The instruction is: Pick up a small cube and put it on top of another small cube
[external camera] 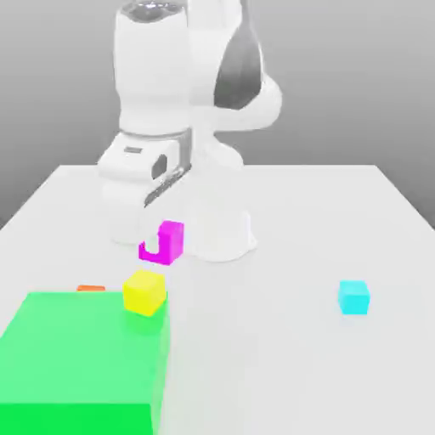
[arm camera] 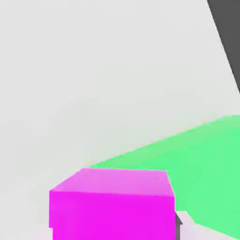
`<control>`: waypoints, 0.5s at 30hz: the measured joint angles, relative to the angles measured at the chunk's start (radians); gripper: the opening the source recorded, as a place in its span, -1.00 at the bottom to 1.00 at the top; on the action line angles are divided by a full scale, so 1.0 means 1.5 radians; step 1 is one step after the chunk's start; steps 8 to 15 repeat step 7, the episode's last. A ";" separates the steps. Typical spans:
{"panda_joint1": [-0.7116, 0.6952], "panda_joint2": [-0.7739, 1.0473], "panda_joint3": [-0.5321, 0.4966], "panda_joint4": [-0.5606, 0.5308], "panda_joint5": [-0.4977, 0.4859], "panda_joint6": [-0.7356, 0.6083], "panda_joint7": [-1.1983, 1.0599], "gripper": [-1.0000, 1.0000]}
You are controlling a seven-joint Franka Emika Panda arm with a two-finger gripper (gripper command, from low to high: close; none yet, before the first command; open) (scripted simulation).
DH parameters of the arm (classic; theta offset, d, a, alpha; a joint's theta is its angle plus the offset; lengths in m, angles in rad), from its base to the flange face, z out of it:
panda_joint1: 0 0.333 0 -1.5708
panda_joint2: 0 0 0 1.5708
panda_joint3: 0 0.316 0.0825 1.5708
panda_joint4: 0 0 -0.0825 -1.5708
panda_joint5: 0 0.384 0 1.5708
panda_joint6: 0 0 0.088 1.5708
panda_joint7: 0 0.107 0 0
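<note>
My gripper (external camera: pixel 156 243) is shut on the small magenta cube (external camera: pixel 168 241), and a white finger covers part of the cube's face in the exterior view. In the hand view the magenta cube (arm camera: pixel 112 204) sits very close, with a sliver of dark finger beside it. A yellow cube (external camera: pixel 144 291) rests at the far right corner of the green block, just in front of the held cube. Off to the exterior view's right, a cyan cube (external camera: pixel 353 297) lies on the white table (external camera: pixel 280 357).
A large flat green block (external camera: pixel 81 361) takes up the near corner at the exterior view's left and shows beyond the cube in the hand view (arm camera: pixel 201 159). A small orange object (external camera: pixel 91 289) peeks out behind it. The arm's white base (external camera: pixel 221 229) stands behind the gripper.
</note>
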 joint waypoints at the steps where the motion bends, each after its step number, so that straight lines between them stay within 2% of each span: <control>1: -0.003 0.016 -0.004 -0.007 0.002 0.022 -0.002 -1.00; 4: -0.001 0.075 -0.016 -0.027 0.006 0.102 -0.008 -1.00; 5: -0.001 0.087 -0.018 -0.031 0.007 0.117 -0.010 1.00; 15: -0.001 0.087 -0.018 -0.031 0.007 0.117 -0.010 1.00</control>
